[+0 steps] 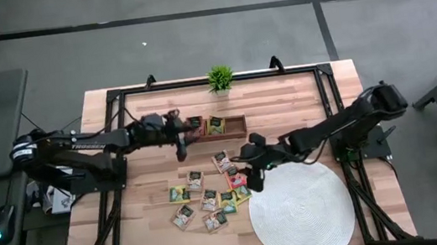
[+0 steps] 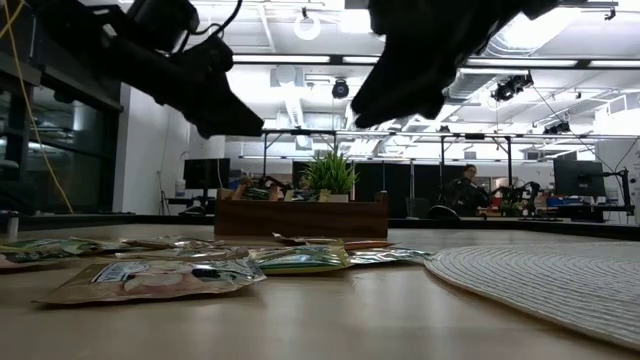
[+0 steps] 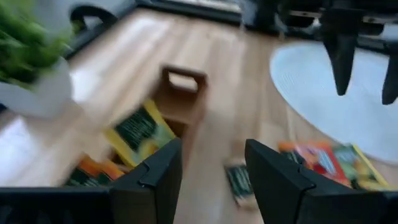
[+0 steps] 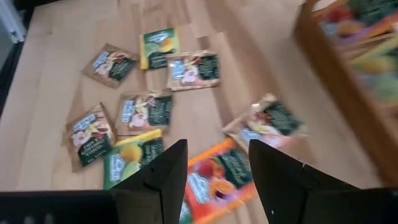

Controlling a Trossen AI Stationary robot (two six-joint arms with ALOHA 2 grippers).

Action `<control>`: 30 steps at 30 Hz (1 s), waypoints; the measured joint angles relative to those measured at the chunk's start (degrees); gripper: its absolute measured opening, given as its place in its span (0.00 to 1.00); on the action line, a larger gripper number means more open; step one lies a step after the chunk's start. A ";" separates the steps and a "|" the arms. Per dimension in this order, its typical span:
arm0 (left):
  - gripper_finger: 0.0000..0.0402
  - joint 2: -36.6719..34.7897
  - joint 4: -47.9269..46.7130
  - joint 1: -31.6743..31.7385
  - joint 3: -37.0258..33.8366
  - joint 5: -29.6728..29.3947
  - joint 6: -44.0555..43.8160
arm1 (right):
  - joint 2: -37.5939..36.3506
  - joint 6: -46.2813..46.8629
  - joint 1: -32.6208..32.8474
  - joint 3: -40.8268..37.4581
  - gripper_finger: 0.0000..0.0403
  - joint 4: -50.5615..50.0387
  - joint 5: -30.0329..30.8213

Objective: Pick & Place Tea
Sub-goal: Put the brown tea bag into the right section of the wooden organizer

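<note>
No legible text anywhere; dark labels on tea packets (image 4: 144,113) carry print, perhaps brand names, too blurred.

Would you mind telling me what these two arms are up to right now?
They are sorting tea packets from the table into a wooden box. The left gripper hovers beside the box, fingers open and empty. The right gripper hangs open over the loose packets near the round white mat.

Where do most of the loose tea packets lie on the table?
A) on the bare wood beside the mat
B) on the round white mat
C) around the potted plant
A: the packets lie spread on bare wood, left of the mat in the high view.
</note>
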 joint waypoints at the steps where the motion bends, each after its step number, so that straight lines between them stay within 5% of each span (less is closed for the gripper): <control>1: 0.43 0.06 -0.86 -1.61 0.00 -0.89 -0.40 | 1.27 0.44 -0.04 0.00 0.41 1.38 -1.40; 11: 0.43 0.06 -12.73 -19.38 0.00 -12.49 -11.39 | 9.00 -0.05 -0.81 5.68 0.41 2.96 -5.69; 19: 0.35 0.08 -24.81 -34.86 0.00 -29.52 -30.36 | 12.98 -1.65 -3.95 11.66 0.41 2.58 -8.04; 30: 0.10 8.89 -22.20 -42.37 -0.02 -33.24 -46.55 | 17.97 -4.56 -7.81 16.39 0.41 1.05 -11.22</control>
